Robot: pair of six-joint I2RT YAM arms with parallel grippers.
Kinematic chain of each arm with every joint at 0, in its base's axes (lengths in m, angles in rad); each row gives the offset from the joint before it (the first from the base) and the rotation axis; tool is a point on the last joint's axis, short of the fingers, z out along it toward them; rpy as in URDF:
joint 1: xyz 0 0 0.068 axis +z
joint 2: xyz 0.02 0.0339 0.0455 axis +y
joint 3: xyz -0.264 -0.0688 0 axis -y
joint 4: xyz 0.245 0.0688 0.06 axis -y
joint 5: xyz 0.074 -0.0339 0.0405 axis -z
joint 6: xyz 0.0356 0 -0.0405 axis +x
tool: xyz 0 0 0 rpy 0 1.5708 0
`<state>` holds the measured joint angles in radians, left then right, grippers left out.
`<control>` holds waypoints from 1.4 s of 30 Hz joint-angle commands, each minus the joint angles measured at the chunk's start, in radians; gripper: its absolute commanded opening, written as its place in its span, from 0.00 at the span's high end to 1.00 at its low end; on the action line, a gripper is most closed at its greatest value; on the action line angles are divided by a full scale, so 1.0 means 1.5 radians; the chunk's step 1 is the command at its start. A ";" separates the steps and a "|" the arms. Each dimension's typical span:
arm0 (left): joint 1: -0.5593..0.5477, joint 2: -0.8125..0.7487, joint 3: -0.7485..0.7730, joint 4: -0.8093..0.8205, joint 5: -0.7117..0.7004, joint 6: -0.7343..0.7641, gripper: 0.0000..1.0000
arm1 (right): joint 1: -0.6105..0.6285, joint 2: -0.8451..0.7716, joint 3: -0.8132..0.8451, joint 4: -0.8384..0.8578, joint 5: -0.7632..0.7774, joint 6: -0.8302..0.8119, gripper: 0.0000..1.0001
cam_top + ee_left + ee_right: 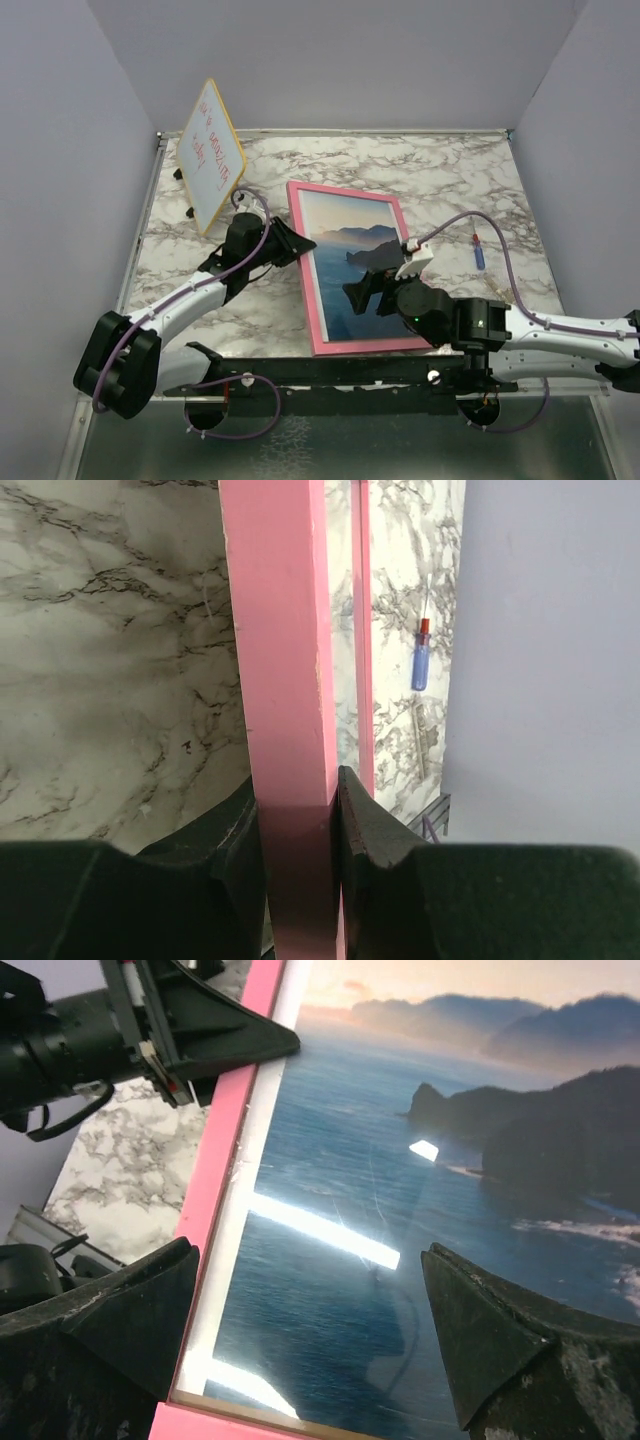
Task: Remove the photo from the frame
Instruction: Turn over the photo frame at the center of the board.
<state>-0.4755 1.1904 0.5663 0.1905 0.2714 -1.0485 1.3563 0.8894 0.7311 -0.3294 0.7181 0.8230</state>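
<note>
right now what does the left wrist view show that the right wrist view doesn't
Only the left wrist view: a blue-handled screwdriver lying on the marble table, and a close look at the left claw pinching the pink frame by its edge. Only the right wrist view: the photo of sea and headland, with glare streaks across it, and the open right claw over it. Both: the frame, the table, and the left claw on the frame.
</note>
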 commanded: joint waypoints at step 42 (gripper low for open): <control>0.004 0.061 0.255 -0.216 -0.151 0.163 1.00 | 0.319 0.147 -0.048 0.427 0.217 -0.726 0.03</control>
<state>-0.4755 1.3033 0.9089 -0.1249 0.1478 -0.9001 1.8202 1.1149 0.7036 0.1314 0.9249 -0.2359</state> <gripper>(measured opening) 0.292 0.986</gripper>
